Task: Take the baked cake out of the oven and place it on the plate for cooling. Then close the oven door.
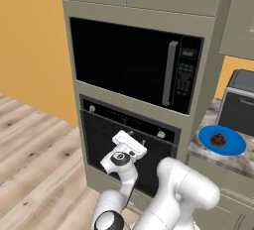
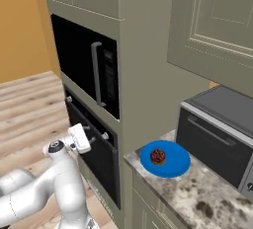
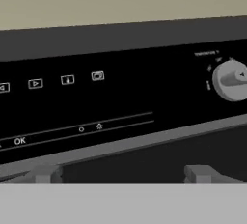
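- Baked cake (image 1: pixel 218 139) sits on the blue plate (image 1: pixel 233 147), near the plate's middle; small dark brown lump with reddish specks.
- Plate rests on the speckled stone counter (image 2: pixel 197 198), just right of the tall cabinet column, in front of the silver toaster oven (image 2: pixel 217 144).
- Oven (image 1: pixel 130 120) is built into the column below the black microwave (image 1: pixel 134 63). Control strip with two silver knobs visible.
- Oven door (image 1: pixel 99 144) stands upright against the oven front and looks closed or very nearly so; a thin gap cannot be ruled out.
- Gripper (image 1: pixel 130 143) is up against the upper part of the door, just under the control strip, between the two knobs.
- Hand view: control strip close up, with icon buttons, an "OK" mark and the right knob (image 3: pixel 232 79); the gripper's two grey fingers at the bottom.
- Fingers stand fully apart, clamped on nothing.
- Arm rises from the base and reaches forward to the oven front.
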Controlling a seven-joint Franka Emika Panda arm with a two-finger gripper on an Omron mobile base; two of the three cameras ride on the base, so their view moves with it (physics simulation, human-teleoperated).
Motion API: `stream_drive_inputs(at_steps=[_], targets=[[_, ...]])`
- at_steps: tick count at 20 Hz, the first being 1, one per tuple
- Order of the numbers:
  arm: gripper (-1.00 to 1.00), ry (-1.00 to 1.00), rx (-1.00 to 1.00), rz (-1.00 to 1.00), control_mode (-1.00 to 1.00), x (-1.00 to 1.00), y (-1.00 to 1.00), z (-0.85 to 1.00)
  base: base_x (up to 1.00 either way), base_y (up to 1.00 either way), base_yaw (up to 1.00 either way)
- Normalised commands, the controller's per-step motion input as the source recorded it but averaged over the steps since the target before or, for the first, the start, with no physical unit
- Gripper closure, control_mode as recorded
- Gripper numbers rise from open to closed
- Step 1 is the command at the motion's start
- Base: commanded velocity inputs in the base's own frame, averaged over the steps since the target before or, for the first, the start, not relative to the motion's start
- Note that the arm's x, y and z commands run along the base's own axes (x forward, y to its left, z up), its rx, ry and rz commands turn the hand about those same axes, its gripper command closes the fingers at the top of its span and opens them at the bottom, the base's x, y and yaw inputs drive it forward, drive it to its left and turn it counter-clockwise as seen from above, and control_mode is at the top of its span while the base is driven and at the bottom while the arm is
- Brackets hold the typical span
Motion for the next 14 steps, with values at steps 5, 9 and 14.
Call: stream_drive_inputs(at_steps=[5, 9, 14], targets=[[-1.0, -0.01, 0.0, -0.07, -1.0, 0.49, -0.22, -0.86, 0.0, 0.0, 0.0], [-1.0, -0.03, 0.0, -0.02, -1.0, 0.04, -0.07, -0.5, 0.0, 0.0, 0.0], [-1.0, 0.0, 0.0, -0.03, -1.0, 0.0, 0.0, -0.04, 0.0, 0.0, 0.0]])
